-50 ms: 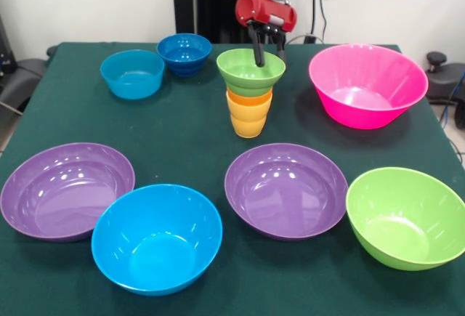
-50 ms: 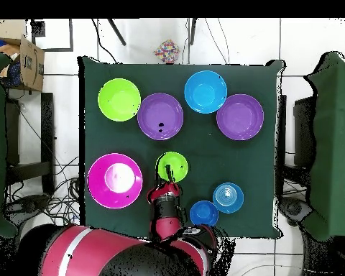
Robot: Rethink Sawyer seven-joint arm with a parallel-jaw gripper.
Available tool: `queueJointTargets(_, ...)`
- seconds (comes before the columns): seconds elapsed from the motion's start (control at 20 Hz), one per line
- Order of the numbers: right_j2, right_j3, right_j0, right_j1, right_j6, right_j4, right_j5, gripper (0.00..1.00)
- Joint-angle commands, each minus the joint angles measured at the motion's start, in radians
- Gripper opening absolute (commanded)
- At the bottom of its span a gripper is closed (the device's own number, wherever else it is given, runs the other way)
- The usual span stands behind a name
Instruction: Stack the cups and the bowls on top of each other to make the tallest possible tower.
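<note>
From the front, the claw (image 1: pixel 267 56) reaches down at a slant over the tower (image 1: pixel 250 92), which stands near the middle of the far half of the green counter (image 1: pixel 196 131). The tower is two cups (image 1: pixel 248 116), yellow-orange below and orange nested in it, with the small green bowl (image 1: pixel 251 70) sitting upright on top. One dark finger (image 1: pixel 257 49) reaches down inside that bowl's mouth, close to its far rim; a second seems to come down at or just outside that rim, so the claw looks set across the bowl's far wall. It is not pinching the wall, merely apart around it.

The light blue bowl (image 1: pixel 132 73) and the dark blue bowl (image 1: pixel 184 53) sit to the picture's left of the tower, just beside each other and well apart from the claw. If another small bowl goes on next, the claw must lift clear and travel sideways toward that pair, the dark blue one being nearer.

From overhead, the green bowl (image 2: pixel 172 166) lies directly ahead of the red wrist (image 2: pixel 164 195), with the claw's tip (image 2: pixel 170 175) over the bowl's near part. The dark blue bowl (image 2: pixel 203 213) and light blue bowl (image 2: pixel 228 197) lie to the picture's right of the wrist, close to the robot's edge. The large pink bowl (image 2: pixel 115 180) lies on the opposite side, and the other large bowls stand across the counter, untouched.
</note>
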Motion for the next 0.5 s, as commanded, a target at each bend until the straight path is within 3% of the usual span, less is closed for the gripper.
queueJointTargets(0.05, 0.126, -0.023, 0.002, -0.044, 0.22, -0.021, 0.189, 1.0)
queueJointTargets(0.5, 0.152, -0.004, -0.01, -0.115, 0.248, -0.059, 0.256, 1.0)
